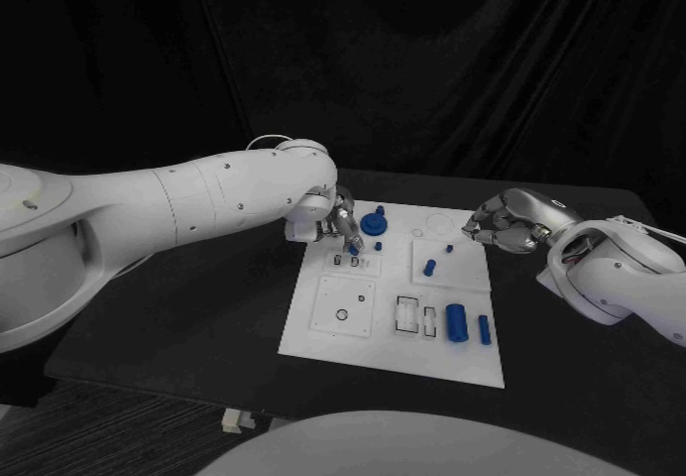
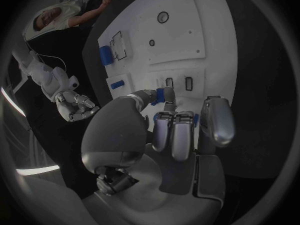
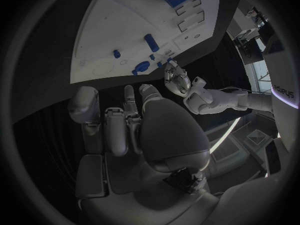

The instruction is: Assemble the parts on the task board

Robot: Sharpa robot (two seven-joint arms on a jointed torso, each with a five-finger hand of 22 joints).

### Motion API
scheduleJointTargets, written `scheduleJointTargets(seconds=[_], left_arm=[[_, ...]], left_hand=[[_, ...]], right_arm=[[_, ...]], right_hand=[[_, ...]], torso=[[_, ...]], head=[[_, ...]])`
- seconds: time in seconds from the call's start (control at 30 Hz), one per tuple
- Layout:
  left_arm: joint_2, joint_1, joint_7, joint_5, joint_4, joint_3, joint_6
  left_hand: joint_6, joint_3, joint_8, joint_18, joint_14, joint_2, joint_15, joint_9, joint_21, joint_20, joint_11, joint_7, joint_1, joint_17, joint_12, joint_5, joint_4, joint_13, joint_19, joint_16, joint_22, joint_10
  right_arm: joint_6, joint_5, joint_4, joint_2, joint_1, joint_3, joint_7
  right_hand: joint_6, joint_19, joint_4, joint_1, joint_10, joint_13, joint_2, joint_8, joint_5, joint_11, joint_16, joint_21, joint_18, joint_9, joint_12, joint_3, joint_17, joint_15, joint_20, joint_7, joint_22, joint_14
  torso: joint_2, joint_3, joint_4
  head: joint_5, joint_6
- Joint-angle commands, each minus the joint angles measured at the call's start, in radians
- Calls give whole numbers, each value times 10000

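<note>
A small blue part (image 2: 165,95) is pinched by the left hand (image 1: 332,220) right above 2 slots (image 1: 348,261); right hand (image 1: 511,224) is curled empty, farther off.

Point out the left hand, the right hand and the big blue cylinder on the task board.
left hand (image 1: 339,220): head view, on its fingers.
right hand (image 1: 511,220): head view, back of the hand.
big blue cylinder (image 1: 456,322): head view, middle of its side.

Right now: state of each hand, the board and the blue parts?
left hand: pinching a small blue part over the board
right hand: fingers curled, holding nothing, beside the board
task board: flat on the table
large blue cylinder: lying on the board
blue knob: standing on the board
</note>
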Motion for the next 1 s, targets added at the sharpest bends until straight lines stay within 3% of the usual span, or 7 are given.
scheduleJointTargets(seconds=[0.03,1.0], left_arm=[[28,-49,47,-3,37,9,-175],[-8,-231,-22,-7,38,8,-50]], left_hand=[[-16,1911,-41,123,934,228,52,194,7,53,5,-294,264,2291,-93,295,-916,1834,13,-48,1802,553],[-34,1887,-44,127,935,262,57,204,-7,57,10,-287,259,2291,-104,320,-956,1825,7,-47,1798,546]], right_arm=[[-75,-24,9,-1,-21,7,-31],[-96,-24,24,-19,-22,7,-23]], right_hand=[[-8,-8,-50,268,1026,2545,128,180,200,-96,-150,-171,166,158,49,195,1174,-94,-15,-10,1312,659],[-8,-8,-50,268,1026,2545,128,180,200,-96,-150,-171,166,158,49,195,1174,-94,-15,-10,1312,659]], torso=[[-11,6,5],[-11,4,6]], head=[[9,-1],[-47,-1]])
